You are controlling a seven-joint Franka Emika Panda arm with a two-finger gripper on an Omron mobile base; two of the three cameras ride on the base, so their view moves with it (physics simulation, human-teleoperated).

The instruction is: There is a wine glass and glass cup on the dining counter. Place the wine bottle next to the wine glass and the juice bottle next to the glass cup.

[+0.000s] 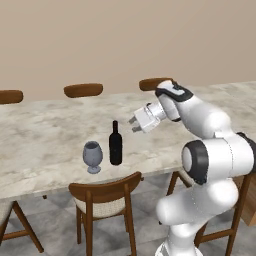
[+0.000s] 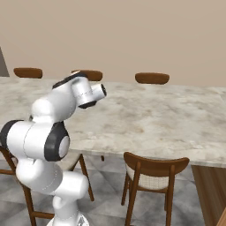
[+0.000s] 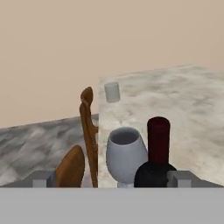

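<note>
Tool [image 1: 134, 124] spread wide, empty, near the wine bottle [image 1: 115, 144], which I see upright just beside the wine glass [image 1: 92, 156] on the worktop [image 1: 45, 140]. Rigid, slippery, top-heavy glass; I'd grip mid-body.

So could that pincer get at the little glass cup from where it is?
No, it's too far down the worktop for the arm to reach from here, and the open pincer has the wine bottle and wine glass between it and the glass cup.
</note>
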